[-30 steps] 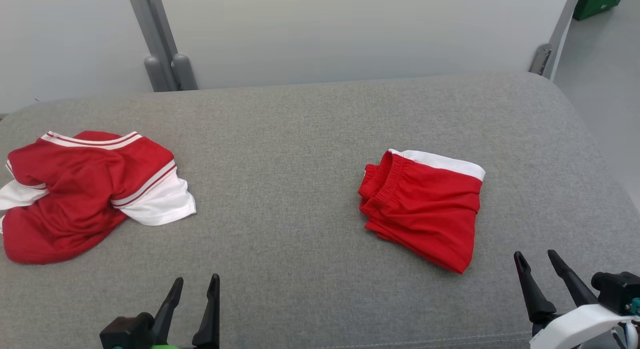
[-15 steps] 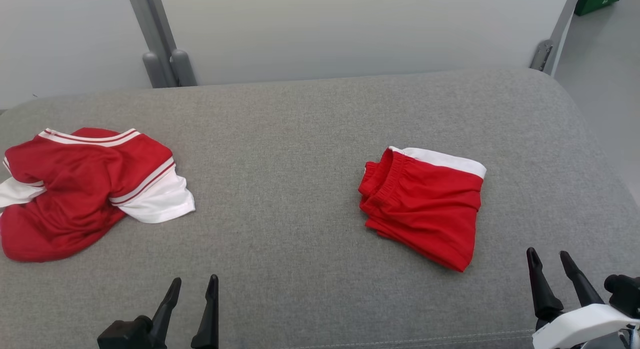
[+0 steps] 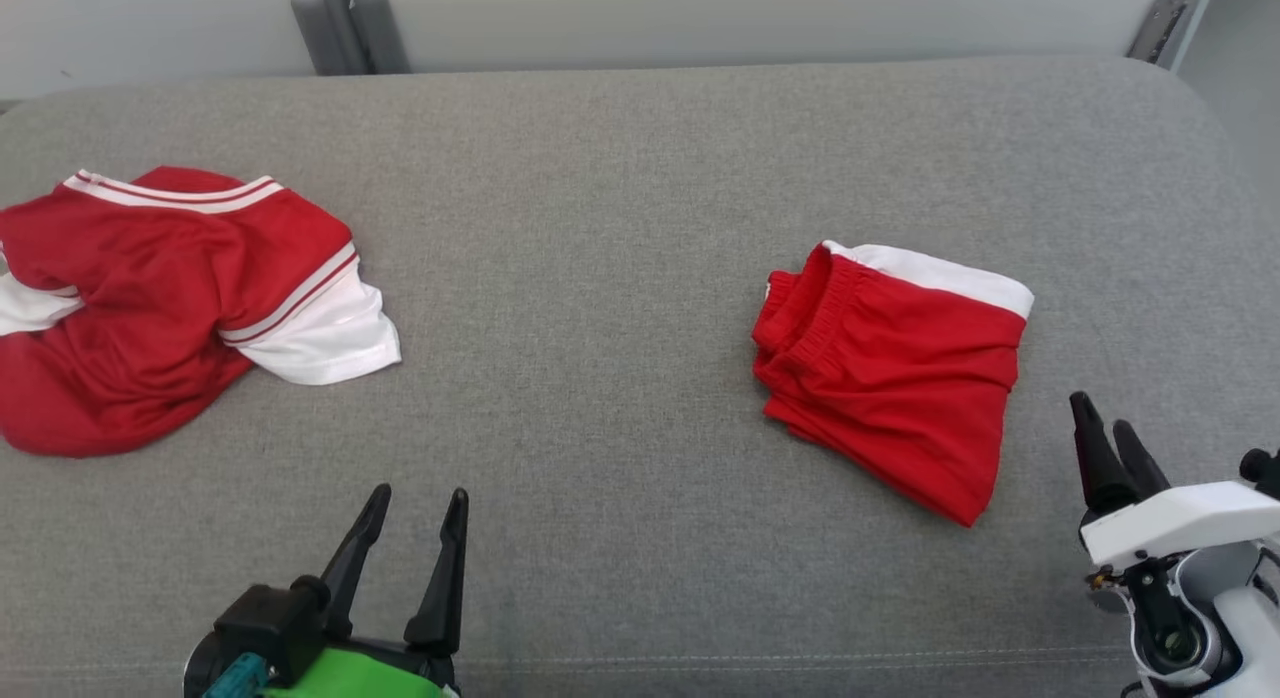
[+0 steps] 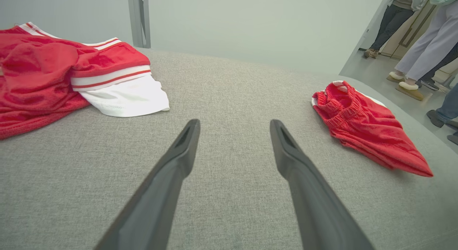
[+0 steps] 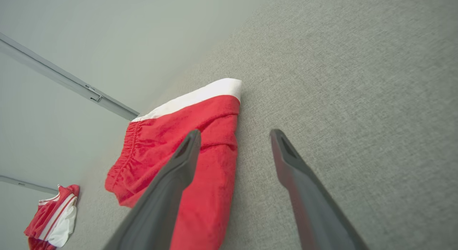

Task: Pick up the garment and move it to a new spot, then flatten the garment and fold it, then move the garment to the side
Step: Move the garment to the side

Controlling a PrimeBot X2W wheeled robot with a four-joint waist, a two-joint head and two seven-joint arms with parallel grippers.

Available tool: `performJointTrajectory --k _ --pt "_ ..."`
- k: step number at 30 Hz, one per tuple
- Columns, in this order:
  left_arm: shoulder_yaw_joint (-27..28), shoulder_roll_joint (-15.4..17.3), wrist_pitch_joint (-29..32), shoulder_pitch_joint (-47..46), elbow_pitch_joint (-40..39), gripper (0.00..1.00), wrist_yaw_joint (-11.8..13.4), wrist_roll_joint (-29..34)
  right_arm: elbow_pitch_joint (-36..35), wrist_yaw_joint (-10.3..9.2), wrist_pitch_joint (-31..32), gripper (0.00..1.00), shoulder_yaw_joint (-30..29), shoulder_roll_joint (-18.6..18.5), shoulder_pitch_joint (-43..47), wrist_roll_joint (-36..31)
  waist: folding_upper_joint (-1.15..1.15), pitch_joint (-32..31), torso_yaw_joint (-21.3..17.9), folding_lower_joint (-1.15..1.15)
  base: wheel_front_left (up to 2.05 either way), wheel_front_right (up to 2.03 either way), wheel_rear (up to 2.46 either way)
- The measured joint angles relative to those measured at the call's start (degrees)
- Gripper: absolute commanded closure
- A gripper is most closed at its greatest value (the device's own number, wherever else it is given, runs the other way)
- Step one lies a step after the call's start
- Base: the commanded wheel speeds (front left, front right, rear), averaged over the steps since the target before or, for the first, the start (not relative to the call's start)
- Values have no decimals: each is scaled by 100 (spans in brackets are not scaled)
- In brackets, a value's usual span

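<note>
Both tools empty, fingers apart, low over grey fabric worktop (image 3: 620, 228): left tool (image 3: 421, 492) at front edge, crumpled red-and-white jersey (image 3: 170, 298) far left, folded red shorts (image 3: 895, 373) near right tool (image 3: 1100, 412).

A grey cushion (image 3: 600, 228) carries two garments; a crumpled red jersey (image 3: 150, 298) with white striped sleeves lies at its left edge, and red shorts (image 3: 900, 378) (folded, a white band along the far side) lie towards its right edge, well apart from the jersey; at the near edge the left gripper (image 3: 420, 496) hangs with fingers spread and nothing between them; the right gripper (image 3: 1100, 413) stands parted too, near the near right corner, just beside the shorts.
</note>
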Motion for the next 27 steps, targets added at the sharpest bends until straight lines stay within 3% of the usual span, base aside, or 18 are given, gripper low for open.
performJointTrajectory --k 12,25,26,27 --pt "283 -34 0 -405 65 0 -54 18 784 364 345 0 -183 31 -740 482 0 597 506 0 0 0 0" --pt "313 -86 0 -558 198 0 -154 21 1327 602 377 0 -312 47 -1329 687 0 941 661 0 0 0 0" --pt "313 -86 0 -558 198 0 -154 21 1327 602 377 49 -312 47 -1329 687 0 941 661 0 0 0 0" --pt "311 -116 0 -580 243 0 -182 36 1416 654 443 87 -324 40 -1482 792 0 955 668 0 0 0 0"
